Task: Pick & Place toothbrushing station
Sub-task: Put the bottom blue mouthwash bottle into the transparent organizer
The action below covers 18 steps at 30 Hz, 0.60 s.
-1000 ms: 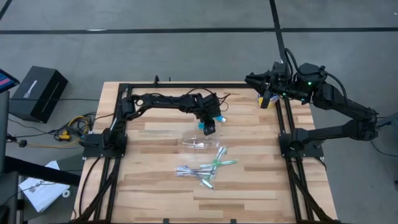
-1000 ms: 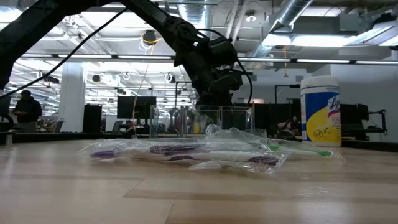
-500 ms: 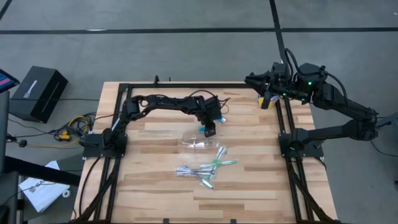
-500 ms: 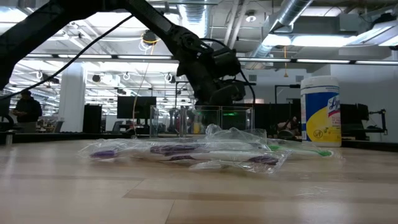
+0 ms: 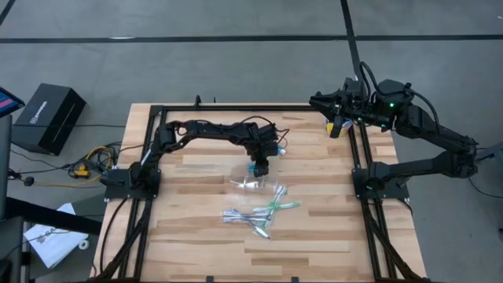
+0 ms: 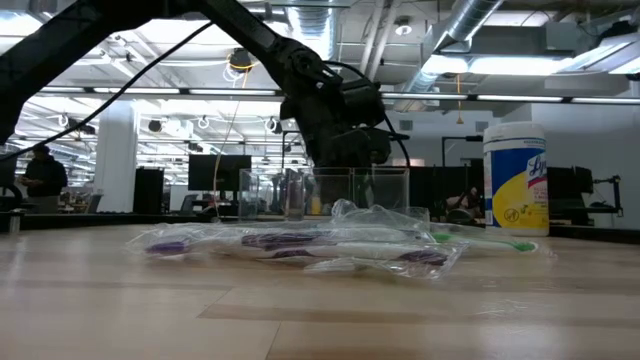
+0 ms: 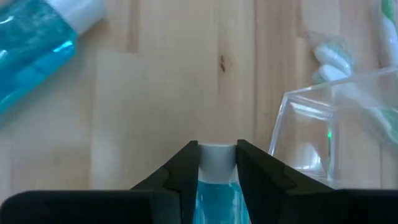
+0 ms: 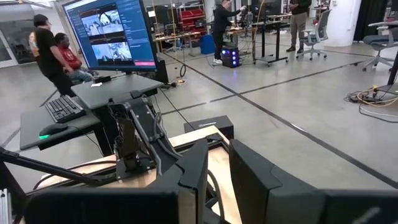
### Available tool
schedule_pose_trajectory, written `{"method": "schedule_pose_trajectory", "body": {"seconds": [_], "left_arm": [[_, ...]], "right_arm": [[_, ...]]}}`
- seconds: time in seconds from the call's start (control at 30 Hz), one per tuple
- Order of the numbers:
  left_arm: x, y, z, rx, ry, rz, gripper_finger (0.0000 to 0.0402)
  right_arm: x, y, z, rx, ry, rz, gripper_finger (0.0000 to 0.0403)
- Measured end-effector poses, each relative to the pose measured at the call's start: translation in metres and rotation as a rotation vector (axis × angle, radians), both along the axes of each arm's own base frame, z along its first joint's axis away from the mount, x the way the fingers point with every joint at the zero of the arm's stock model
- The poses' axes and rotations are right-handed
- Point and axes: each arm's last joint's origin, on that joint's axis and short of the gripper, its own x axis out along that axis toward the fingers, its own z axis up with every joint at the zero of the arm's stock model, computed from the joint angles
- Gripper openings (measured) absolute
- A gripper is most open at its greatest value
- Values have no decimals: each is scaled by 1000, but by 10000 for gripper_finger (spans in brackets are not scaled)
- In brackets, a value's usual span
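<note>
Moved nearer: your left gripper [image 5: 262, 167] pinching a blue tube [image 7: 216, 180], now beside the clear cup [image 5: 250, 180]; drop-in likely next; right gripper [image 5: 324, 102] parked far-right, fingers slightly apart.

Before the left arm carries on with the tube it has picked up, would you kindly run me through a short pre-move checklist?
1. Left gripper shut on the held blue tube, white cap showing between the fingers: ok.
2. Clear cup close beside the gripper: ok. Upright or tipped: cannot tell.
3. Second blue tube lying apart on the table, out of the way: ok.
4. Toothbrushes lying loose nearer the table's front, none in the cup yet: not ok.
5. Right gripper parked at the table's far right corner by the canister, clear of the work: ok.
</note>
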Motion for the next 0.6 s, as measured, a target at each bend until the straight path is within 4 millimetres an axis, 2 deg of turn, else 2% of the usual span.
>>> {"method": "schedule_pose_trajectory", "body": {"seconds": [0.13, 0.4, 0.6], "left_arm": [[0, -1, 0, 2, 3, -4, 85], [-3, 8, 0, 19, 8, 19, 9], [-4, 14, 1, 13, 2, 30, 1]], "right_arm": [[-1, -2, 0, -10, 4, -12, 59], [-3, -8, 0, -9, 3, -40, 59], [-3, -8, 0, -9, 3, -43, 59]]}}
